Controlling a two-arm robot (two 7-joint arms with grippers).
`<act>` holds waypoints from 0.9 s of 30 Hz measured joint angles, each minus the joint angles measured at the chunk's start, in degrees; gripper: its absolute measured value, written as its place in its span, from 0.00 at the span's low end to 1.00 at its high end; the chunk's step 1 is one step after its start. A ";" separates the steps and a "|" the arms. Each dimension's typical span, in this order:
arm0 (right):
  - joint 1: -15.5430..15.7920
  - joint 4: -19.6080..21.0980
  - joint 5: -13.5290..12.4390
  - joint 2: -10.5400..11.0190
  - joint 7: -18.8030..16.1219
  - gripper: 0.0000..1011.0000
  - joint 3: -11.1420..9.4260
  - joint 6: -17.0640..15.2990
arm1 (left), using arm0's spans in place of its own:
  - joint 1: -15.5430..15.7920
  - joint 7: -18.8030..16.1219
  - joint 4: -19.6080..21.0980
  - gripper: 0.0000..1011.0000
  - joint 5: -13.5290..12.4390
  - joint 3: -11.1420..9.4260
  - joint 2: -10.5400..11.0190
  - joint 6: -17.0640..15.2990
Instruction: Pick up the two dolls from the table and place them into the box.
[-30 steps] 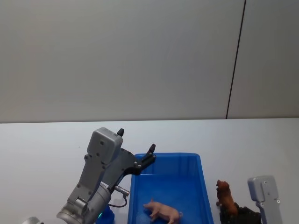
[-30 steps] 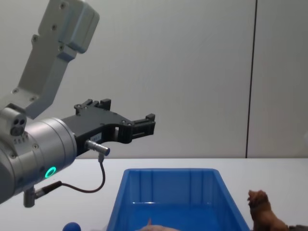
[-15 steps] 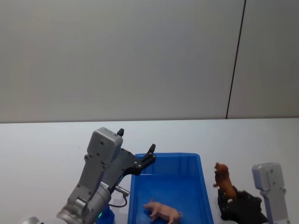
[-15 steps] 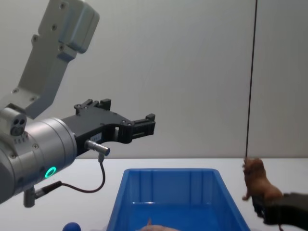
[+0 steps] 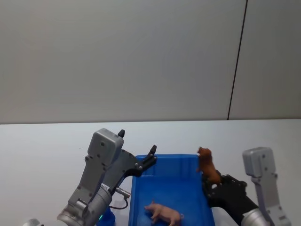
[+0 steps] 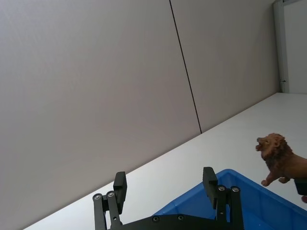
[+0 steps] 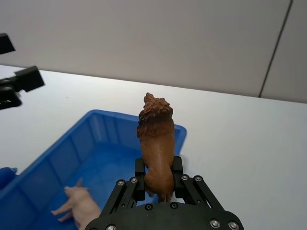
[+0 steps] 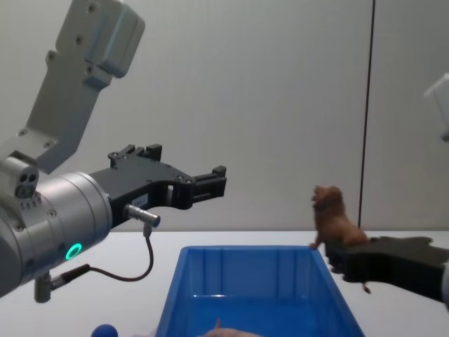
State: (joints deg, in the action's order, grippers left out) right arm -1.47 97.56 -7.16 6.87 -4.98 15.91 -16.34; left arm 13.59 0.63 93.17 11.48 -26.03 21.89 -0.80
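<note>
1. The left gripper [image 5: 137,142] is hanging in the air by the far left corner of the box [image 5: 174,156], fingers wide apart and holding nothing. It's basically idling.
2. The box is sitting mid-desk [image 5: 47,141], and the pink doll [image 5: 164,213] is already lying on its floor at the near end.
3. The big change: a second ago the lion doll [image 5: 207,167] was out to the right of the box. Now the right gripper [image 5: 214,182], clamped on its back end, is holding it upright over the right rim.
4. So I'm guessing the pickup's done, leaving just a little more leftward travel and then the drop.
</note>
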 joint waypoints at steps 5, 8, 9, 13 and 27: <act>-1.35 -1.21 0.35 -0.81 -2.18 0.31 0.40 0.03 | 0.00 0.00 0.00 0.99 0.00 0.00 0.00 0.00; -2.18 -2.08 0.59 -1.29 -3.47 0.37 0.67 -0.03 | 0.00 0.00 0.00 0.99 0.00 0.00 0.00 0.00; -2.64 -2.63 0.74 -1.56 -4.10 0.43 0.80 -0.17 | 0.00 0.00 0.00 0.99 0.00 0.00 0.00 0.00; -3.57 -3.79 1.14 -2.04 -5.15 0.55 1.07 -0.58 | 0.00 0.00 0.00 0.99 0.00 0.00 0.00 0.00; -4.20 -5.14 2.13 -2.39 -3.10 0.94 0.96 -0.98 | 0.00 0.00 0.00 0.99 0.00 0.00 0.00 0.00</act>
State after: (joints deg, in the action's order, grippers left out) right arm -5.67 92.42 -5.03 4.48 -8.09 16.87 -17.33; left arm 13.59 0.63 93.18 11.48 -26.03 21.89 -0.80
